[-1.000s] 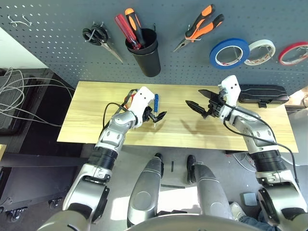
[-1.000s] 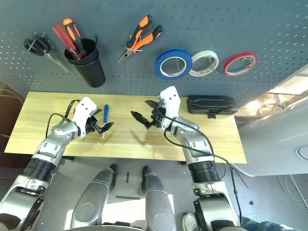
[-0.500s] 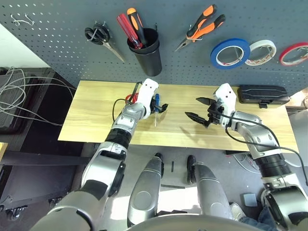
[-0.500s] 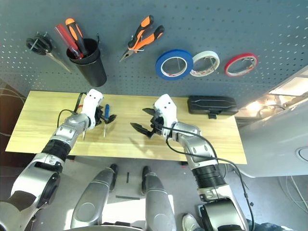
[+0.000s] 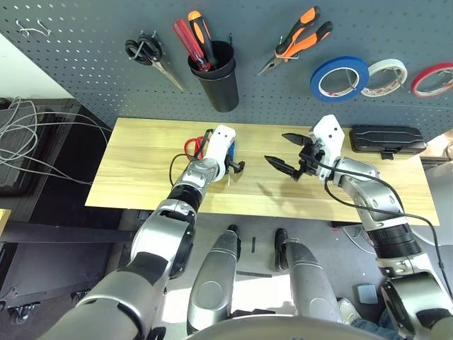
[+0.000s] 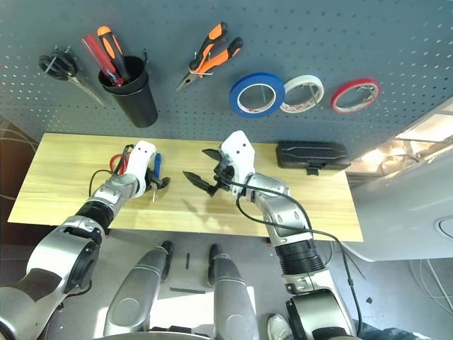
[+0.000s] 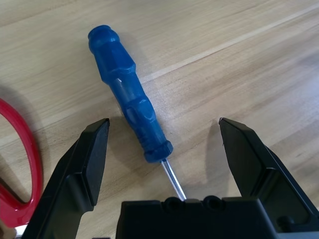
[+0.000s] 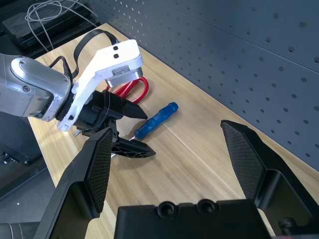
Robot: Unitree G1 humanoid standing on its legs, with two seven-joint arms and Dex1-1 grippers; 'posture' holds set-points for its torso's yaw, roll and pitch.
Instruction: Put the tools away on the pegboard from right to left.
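We see the left pincer (image 7: 164, 134) spread wide and empty above the wooden desk (image 5: 141, 177), its two black fingers (image 7: 89, 154) standing either side of the small blue-handled screwdriver (image 7: 130, 102), which lies flat on the desk with its metal shaft pointing back toward the pincer; neither finger touches it. The red-handled scissors (image 5: 192, 146) lie just beside the screwdriver (only a red loop shows at the wrist view's edge). The right pincer (image 5: 289, 152) hangs over the middle of the desk, also wide and holding nothing. On the pegboard (image 5: 85, 64) the orange-and-black-handled pliers (image 5: 297, 39) and the blue tape roll (image 5: 340, 78) hang on hooks, the white tape roll (image 5: 386, 76) and red tape roll (image 5: 432, 78) to their right. A black cup (image 5: 216, 81) holds two larger screwdrivers, black-handled scissors (image 5: 145, 53) hanging beside it.
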